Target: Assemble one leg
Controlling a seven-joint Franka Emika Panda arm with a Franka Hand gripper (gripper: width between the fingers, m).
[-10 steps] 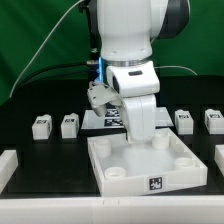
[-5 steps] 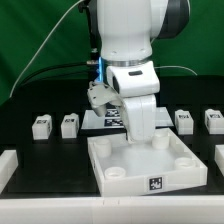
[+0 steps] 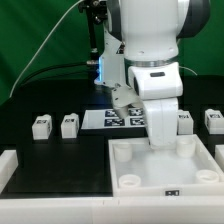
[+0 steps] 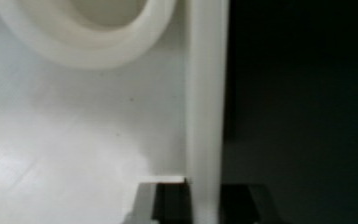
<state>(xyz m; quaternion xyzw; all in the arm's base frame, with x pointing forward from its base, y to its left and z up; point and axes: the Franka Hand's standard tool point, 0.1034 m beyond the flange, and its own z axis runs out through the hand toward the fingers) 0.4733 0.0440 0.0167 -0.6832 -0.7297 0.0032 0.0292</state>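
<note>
Four small white legs with tags stand in a row on the black table: two at the exterior view's left point(image 3: 41, 125) point(image 3: 69, 124) and two at its right point(image 3: 184, 121) point(image 3: 213, 120). The large white tray point(image 3: 150, 170) with round corner sockets lies at the front right. My gripper point(image 3: 160, 140) is down on the tray's far wall. In the wrist view my gripper point(image 4: 206, 196) straddles that wall point(image 4: 204, 110), one dark finger point(image 4: 165, 203) on each side, shut on it. A round socket point(image 4: 91, 30) shows beside the wall. No leg is held.
The marker board point(image 3: 112, 118) lies behind the tray, partly hidden by the arm. A white piece point(image 3: 5, 166) sits at the front left edge. A cable hangs behind the arm, in front of a green backdrop.
The arm has moved to the exterior view's right, and the tray has slid right with it. The legs have not moved.
</note>
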